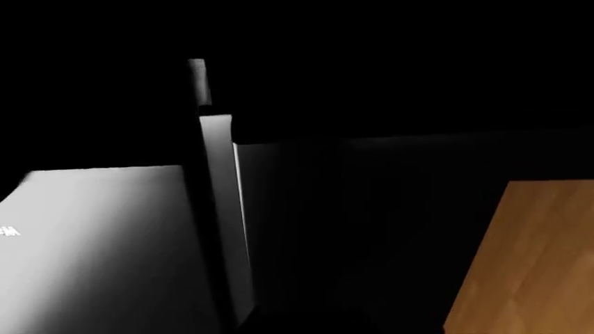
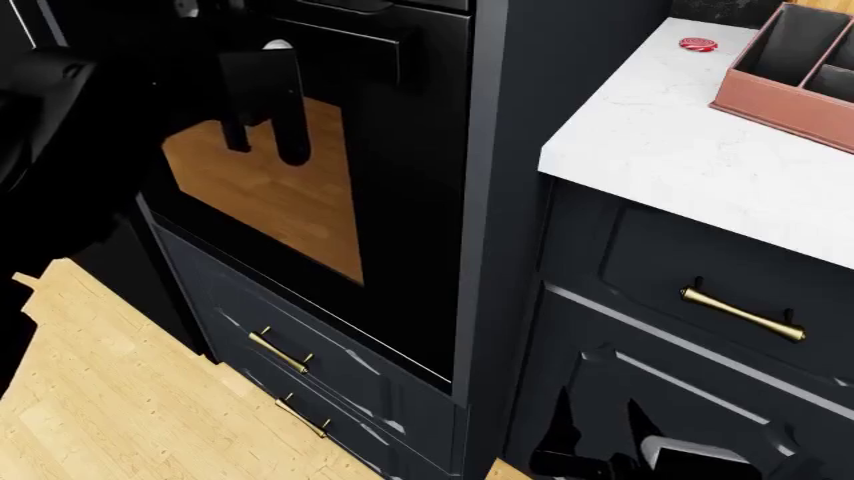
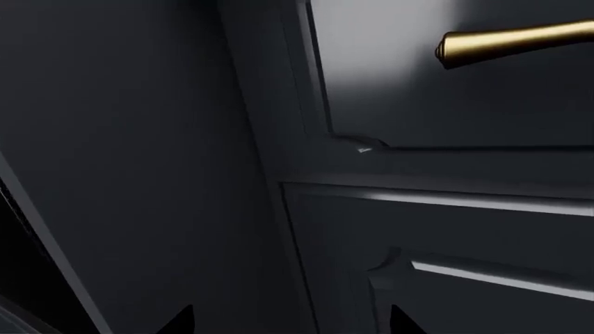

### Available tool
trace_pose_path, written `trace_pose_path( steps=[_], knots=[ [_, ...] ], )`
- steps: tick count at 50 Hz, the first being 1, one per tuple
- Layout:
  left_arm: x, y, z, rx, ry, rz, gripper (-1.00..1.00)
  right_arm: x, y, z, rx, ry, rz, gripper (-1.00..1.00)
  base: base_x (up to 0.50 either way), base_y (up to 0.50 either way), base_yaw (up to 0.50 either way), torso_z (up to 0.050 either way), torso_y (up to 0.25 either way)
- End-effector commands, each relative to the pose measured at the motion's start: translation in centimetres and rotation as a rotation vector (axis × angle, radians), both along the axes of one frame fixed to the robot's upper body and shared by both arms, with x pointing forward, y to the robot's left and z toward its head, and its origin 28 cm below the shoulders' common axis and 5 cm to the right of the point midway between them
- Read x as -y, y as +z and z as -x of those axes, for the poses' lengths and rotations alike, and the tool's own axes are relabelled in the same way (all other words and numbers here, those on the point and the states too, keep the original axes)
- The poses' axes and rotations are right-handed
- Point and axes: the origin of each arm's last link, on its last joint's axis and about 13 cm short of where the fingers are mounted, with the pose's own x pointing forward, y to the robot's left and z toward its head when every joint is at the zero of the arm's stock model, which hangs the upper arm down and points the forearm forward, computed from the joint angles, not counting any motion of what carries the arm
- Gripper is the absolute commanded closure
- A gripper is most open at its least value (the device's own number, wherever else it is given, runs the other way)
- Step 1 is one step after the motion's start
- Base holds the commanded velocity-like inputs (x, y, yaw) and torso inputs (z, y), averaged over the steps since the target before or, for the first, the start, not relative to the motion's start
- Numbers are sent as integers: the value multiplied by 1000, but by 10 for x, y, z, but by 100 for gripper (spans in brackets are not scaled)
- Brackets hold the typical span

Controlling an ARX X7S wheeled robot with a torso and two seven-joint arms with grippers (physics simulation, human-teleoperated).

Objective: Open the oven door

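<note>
The oven door [image 2: 400, 200] is a glossy black panel with an amber window [image 2: 267, 190] and a black bar handle [image 2: 350, 38] along its top; it looks shut. My left gripper [image 2: 266, 145] hangs in front of the window, just below the handle and left of its middle, fingers apart with nothing between them. The left wrist view is mostly dark, showing an amber patch of window [image 1: 529, 257], a pale grey surface and no jaws. My right gripper [image 2: 601, 435] is low by the navy cabinet front, open and empty, its tips [image 3: 289, 321] wide apart.
A white countertop [image 2: 667, 140] to the right carries a reddish divided box [image 2: 787, 70] and a small red cap [image 2: 698, 43]. Navy drawers with brass handles [image 2: 742, 313] sit under it and below the oven [image 2: 280, 352]. Wood floor [image 2: 107, 400] lies at lower left.
</note>
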Motion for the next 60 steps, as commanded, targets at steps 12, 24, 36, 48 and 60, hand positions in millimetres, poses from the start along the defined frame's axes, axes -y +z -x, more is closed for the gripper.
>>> trace_pose_path(
  steps=[12,24,36,48,60],
  knots=[
    [-1,-3,15,3,-24,4,100,0,0,0,4,3,-5,-100,0,0,0,0,1],
    [-6,-6,26,22,-32,18,100,-1,1,1,8,6,-6,-100,0,0,0,0,0],
    [-8,-8,40,40,-40,33,100,-1,2,1,10,9,-6,-100,0,0,0,0,1],
    [-10,-14,53,61,-53,45,100,-2,3,2,13,12,-6,-100,0,0,-2,0,2],
    [-14,-19,68,58,-52,49,100,-3,4,0,14,20,-4,-100,1,-2,-2,0,2]
  ],
)
